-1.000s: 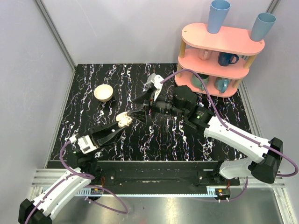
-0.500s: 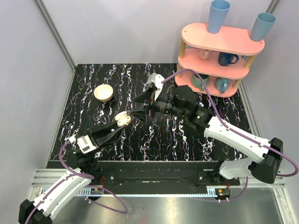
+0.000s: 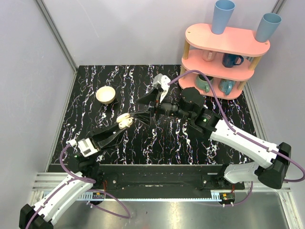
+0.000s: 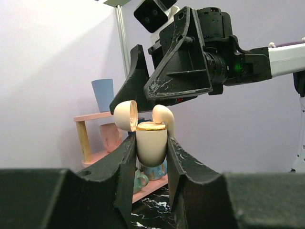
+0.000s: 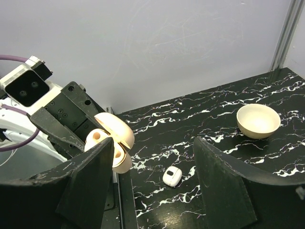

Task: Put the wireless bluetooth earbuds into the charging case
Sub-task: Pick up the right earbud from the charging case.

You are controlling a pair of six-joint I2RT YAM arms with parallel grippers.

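One earbud pokes up from the mouth of the cream charging case, its rounded head above the gold rim and its stem running down the right side. The left wrist view does not show whether it is fully seated. From the right wrist camera the same opening shows only as a pale round shape with a small hole, too blurred to read. The case's lid stands hinged open to the left. The left gripper is clamped on the case's body and holds it upright in the air, its fingers hiding the lower sides. A loose earbud lies on the black marbled table just beside the held case. In the overhead view it cannot be picked out under the arms. The right gripper hangs close above the case with its jaws spread wide and nothing between them. Further off on the table sits a cream bowl. At the far right corner stands a pink shelf with blue cups on top and others partly hidden on its lower tiers.
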